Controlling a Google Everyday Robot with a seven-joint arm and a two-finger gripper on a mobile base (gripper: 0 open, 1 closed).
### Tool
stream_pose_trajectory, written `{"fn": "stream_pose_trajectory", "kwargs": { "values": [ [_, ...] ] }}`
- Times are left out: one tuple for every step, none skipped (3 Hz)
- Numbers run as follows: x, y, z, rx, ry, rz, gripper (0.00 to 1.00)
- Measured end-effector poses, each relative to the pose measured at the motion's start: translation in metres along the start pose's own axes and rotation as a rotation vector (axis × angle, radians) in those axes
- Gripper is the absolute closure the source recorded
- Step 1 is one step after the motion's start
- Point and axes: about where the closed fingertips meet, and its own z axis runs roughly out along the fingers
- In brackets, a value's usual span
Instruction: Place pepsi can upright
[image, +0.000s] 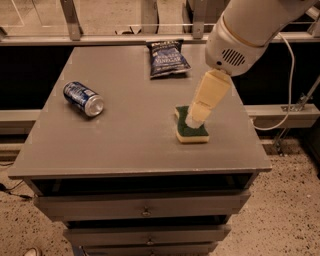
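Note:
The pepsi can (83, 98) is dark blue with white markings and lies on its side near the left edge of the grey table (135, 145), its silver end facing front right. My arm comes in from the upper right. My gripper (196, 119) hangs over the table's right half, above a sponge, far to the right of the can. It holds nothing that I can see.
A green and yellow sponge (191, 130) lies on the right half of the table, partly behind the gripper. A dark blue chip bag (167, 57) lies flat at the back. Drawers are below the tabletop. A cable (290, 90) hangs at the right.

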Motion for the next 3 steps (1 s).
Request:
{"fn": "stream_pose_trajectory", "kwargs": {
  "values": [
    [-0.048,-0.002,0.017,-0.016,-0.085,-0.027,0.00],
    [-0.107,-0.011,0.044,-0.035,-0.152,-0.034,0.00],
    [-0.166,-0.013,0.078,-0.071,-0.184,-0.028,0.00]
  ]
}}
